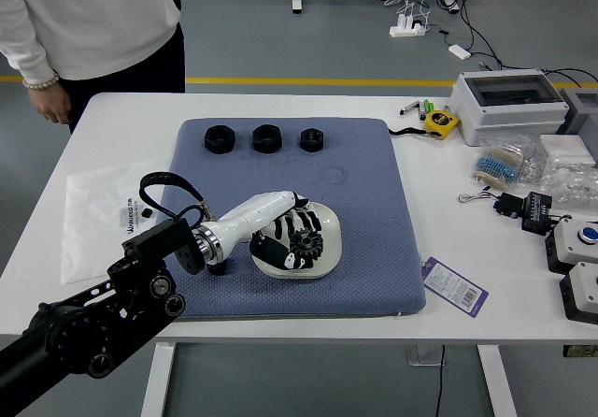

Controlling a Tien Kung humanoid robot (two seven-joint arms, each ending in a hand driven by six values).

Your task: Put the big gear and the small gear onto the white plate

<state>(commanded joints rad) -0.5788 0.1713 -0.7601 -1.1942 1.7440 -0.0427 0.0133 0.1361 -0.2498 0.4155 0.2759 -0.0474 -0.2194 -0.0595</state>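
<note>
Holding: left hand [271,222] clamped on big gear [306,243]
Under gear: white plate [330,230]
Small gear [218,268]: on mat [374,193], partly hidden

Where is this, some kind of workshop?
Probably a robotics lab or test workshop: a robot's left hand holds a gear over a white plate, boxy devices and wiring sit on the table's right side, and the grey floor has a yellow line.

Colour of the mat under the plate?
The mat is greyish blue, clearest in the head view.
</note>
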